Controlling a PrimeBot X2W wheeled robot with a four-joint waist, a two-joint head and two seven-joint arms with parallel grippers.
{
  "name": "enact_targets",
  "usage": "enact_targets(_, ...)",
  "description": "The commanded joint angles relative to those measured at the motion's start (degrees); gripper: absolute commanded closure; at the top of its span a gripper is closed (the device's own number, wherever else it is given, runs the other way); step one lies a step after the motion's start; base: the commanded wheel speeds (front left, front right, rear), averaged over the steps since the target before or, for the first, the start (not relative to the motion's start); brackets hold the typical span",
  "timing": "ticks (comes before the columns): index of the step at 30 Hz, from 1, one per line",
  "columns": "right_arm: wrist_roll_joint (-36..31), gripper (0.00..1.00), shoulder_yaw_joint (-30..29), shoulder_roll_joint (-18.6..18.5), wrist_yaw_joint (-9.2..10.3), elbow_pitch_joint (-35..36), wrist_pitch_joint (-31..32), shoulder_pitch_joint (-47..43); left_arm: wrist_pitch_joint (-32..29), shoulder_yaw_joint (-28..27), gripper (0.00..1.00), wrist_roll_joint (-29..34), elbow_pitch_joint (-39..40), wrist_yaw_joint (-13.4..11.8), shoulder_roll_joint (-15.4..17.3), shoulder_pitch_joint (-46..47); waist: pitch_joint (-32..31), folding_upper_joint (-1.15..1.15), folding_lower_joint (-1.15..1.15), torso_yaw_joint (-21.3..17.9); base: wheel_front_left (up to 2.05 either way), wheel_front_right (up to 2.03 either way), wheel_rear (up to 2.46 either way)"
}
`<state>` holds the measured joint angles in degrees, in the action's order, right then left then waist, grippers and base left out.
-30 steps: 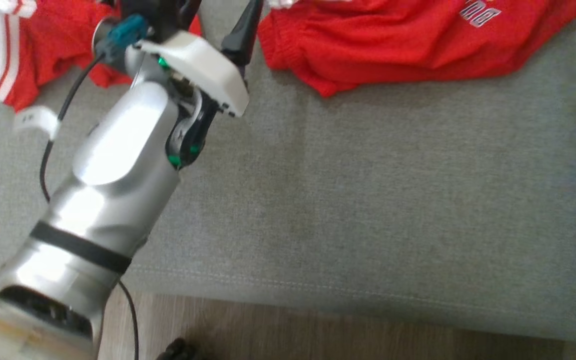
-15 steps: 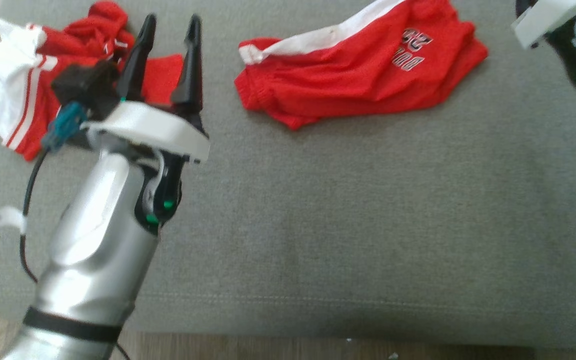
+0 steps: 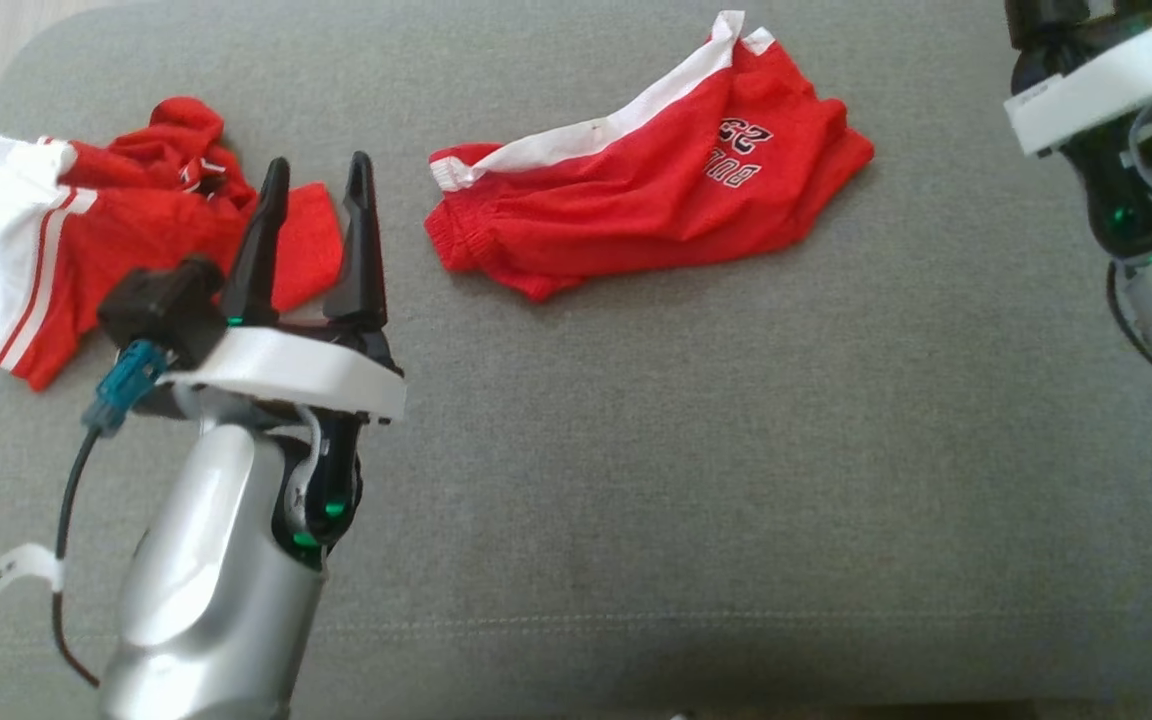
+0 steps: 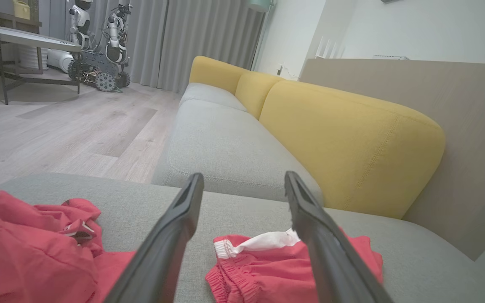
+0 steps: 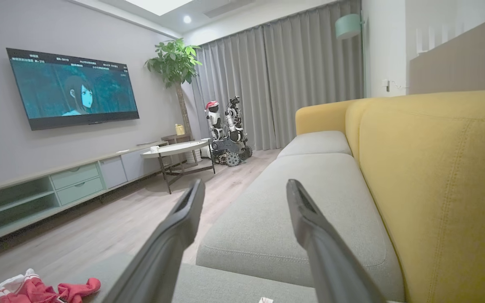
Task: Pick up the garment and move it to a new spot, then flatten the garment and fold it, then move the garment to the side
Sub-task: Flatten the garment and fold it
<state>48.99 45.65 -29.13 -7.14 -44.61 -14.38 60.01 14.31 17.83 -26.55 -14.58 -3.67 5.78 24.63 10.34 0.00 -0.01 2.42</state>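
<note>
Left gripper [image 3: 318, 165]: over grey cushion's [image 3: 736, 480] far-left part, fingers spread, empty | Crumpled red-and-white garment [image 3: 86, 220]: cushion's far-left corner, mostly left of the left fingers | Red shorts [image 3: 636, 200]: cushion's far middle, rumpled, untouched | Right gripper [image 5: 244, 185]: cushion's far-right side, fingers spread, empty | Yellow backrest [image 4: 343, 139]: beyond cushion.

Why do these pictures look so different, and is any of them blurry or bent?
Head view: soft and slightly hazy, with even light, a faint shadow under the red shorts and glare on the silver left forearm. Left wrist view: wide-angle, so the near fingers loom large and slightly soft. Right wrist view: the same stretched look; the television glows bright.
</note>
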Motion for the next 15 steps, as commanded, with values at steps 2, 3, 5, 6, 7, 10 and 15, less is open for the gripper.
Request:
enact_targets(2, -1.7, 0.0, -2.2, 1.1, -0.35, 3.1, -0.6, -3.0, 0.7, -3.4, 0.0, 1.0, 2.6, 0.6, 0.3, 0.5, -0.6, 0.0, 0.01, -0.4, 0.0, 0.0, 0.0)
enact_targets(3, -2.0, 0.0, -3.1, 1.3, -0.35, 3.8, -0.6, -3.9, 0.7, -3.7, 0.0, 1.4, 2.8, 0.8, 0.0, 0.1, -0.8, 0.0, 0.01, -0.5, 0.0, 0.0, 0.0)
enact_targets(5, -2.6, 0.0, -5.0, 1.9, -0.35, 5.2, -0.6, -6.0, 0.7, -4.5, 0.0, 2.2, 3.3, 1.2, -0.5, -0.6, -1.2, 0.0, 0.01, -0.5, 0.0, 0.0, 0.0)
enact_targets(6, -3.0, 0.0, -6.0, 2.2, -0.35, 5.9, -0.6, -7.1, 0.7, -4.9, 0.0, 2.6, 3.5, 1.4, -0.7, -1.1, -1.4, 0.0, 0.01, -0.5, 0.0, 0.0, 0.0)
enact_targets(7, -3.6, 0.0, -7.0, 2.6, -0.35, 6.7, -0.6, -8.3, 0.7, -5.3, 0.0, 3.0, 3.9, 1.6, -1.0, -1.7, -1.6, 0.0, 0.01, -0.5, 0.0, 0.0, 0.0)
enact_targets(10, -6.0, 0.0, -9.6, 4.0, -0.35, 9.1, -0.6, -12.4, 0.7, -6.3, 0.0, 4.1, 4.8, 2.3, -1.7, -3.8, -2.2, 0.0, 0.01, -0.5, 0.0, 0.0, 0.0)
enact_targets(15, -10.3, 0.0, -14.4, 6.2, -0.35, 11.8, -0.6, -18.8, 0.7, -7.2, 0.0, 5.4, 5.8, 3.2, -2.4, -7.4, -3.0, 0.0, 0.01, -0.4, 0.0, 0.0, 0.0)
